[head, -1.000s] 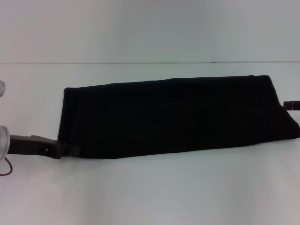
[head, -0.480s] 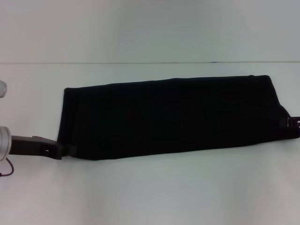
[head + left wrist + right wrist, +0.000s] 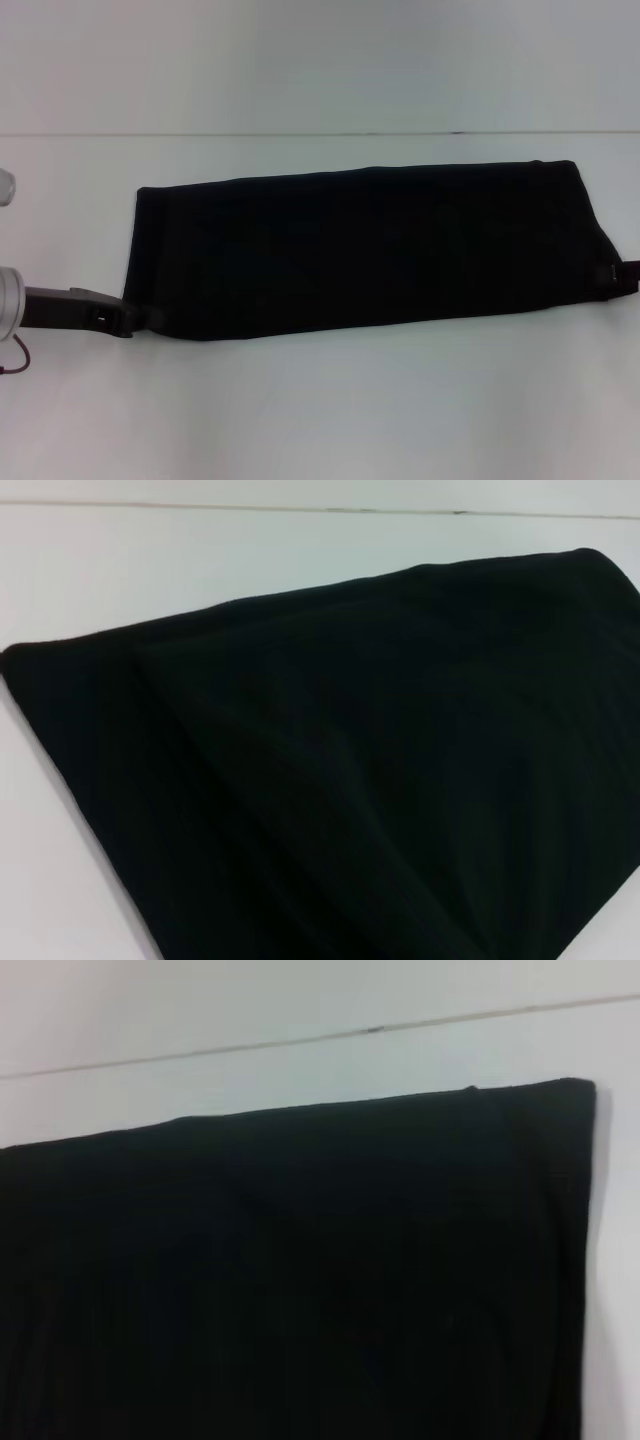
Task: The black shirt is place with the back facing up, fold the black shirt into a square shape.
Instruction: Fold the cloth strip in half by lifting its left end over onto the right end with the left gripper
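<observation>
The black shirt [image 3: 360,250] lies on the white table [image 3: 330,410] folded into a long band that runs left to right. My left gripper [image 3: 140,320] is at the band's near left corner and touches the cloth edge. My right gripper [image 3: 612,277] is at the band's near right corner, mostly out of view past the picture's edge. The shirt fills most of the left wrist view [image 3: 380,780] and the right wrist view [image 3: 300,1280]. Neither wrist view shows its own arm's gripper.
The table's far edge [image 3: 300,134] runs straight across behind the shirt, with a pale wall beyond it. The left arm's grey wrist [image 3: 8,298] and a thin cable [image 3: 15,360] show at the left border.
My right gripper has moved along the shirt's right end toward the near right corner. The left gripper has barely shifted. The shirt lies as before.
</observation>
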{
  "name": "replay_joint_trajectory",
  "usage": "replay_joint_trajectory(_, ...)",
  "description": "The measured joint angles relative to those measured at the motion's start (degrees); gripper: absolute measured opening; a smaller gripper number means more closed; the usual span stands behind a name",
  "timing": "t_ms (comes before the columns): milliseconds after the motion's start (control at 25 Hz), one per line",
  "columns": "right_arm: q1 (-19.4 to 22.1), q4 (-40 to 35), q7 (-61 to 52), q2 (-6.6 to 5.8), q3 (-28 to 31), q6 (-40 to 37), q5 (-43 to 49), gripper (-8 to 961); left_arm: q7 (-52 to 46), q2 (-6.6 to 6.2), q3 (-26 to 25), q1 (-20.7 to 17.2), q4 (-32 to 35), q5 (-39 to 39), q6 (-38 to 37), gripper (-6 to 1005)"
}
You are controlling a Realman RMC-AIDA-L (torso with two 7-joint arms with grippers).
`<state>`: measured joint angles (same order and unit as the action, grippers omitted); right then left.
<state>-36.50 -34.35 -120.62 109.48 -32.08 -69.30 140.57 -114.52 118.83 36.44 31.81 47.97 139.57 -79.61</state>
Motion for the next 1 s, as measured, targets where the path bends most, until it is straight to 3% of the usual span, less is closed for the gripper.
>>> replay_joint_trajectory(240, 0.2, 0.1, 0.3, -0.37, 0.2, -0.7, -0.3, 331, 0.0, 0.0, -0.1, 0.0, 0.0, 0.0, 0.0, 5)
replay_joint_trajectory(680, 1.2, 0.2, 1.1, -0.41, 0.2, -0.6, -0.4, 92, 0.0, 0.0, -0.1, -0.3, -0.5, 0.0, 0.8, 8)
replay_joint_trajectory(1000, 2.9, 0.2, 2.6, -0.41, 3.0, -1.1, -0.4, 4, 0.3, -0.36, -2.1, -0.9, -0.5, 0.0, 0.6, 10)
